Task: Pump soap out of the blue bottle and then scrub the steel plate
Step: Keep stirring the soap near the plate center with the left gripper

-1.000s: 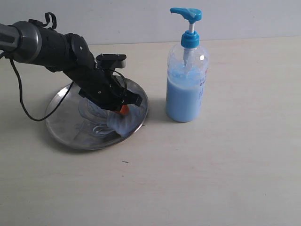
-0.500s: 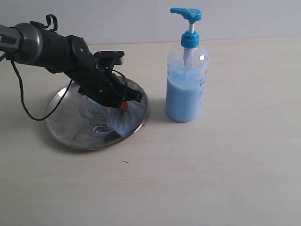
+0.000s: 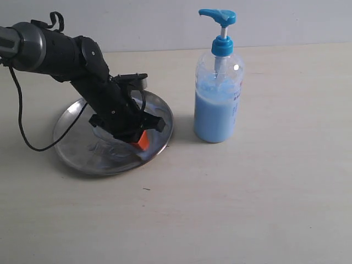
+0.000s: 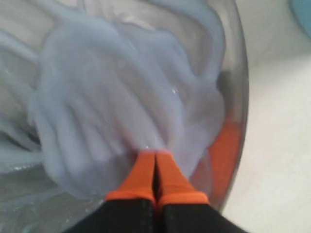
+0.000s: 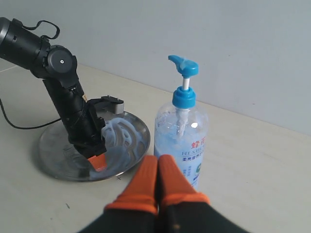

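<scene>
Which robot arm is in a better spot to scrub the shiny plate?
Left. The left gripper, shut, has its orange tips down in the soap on the steel plate. The right gripper, also shut, hangs away from the plate, facing the blue bottle.

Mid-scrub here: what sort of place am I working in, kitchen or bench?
Probably a bare test bench, not a kitchen: a plain pale tabletop against a blank grey wall, holding the blue bottle and the steel plate. No sink or tap is in view.
</scene>
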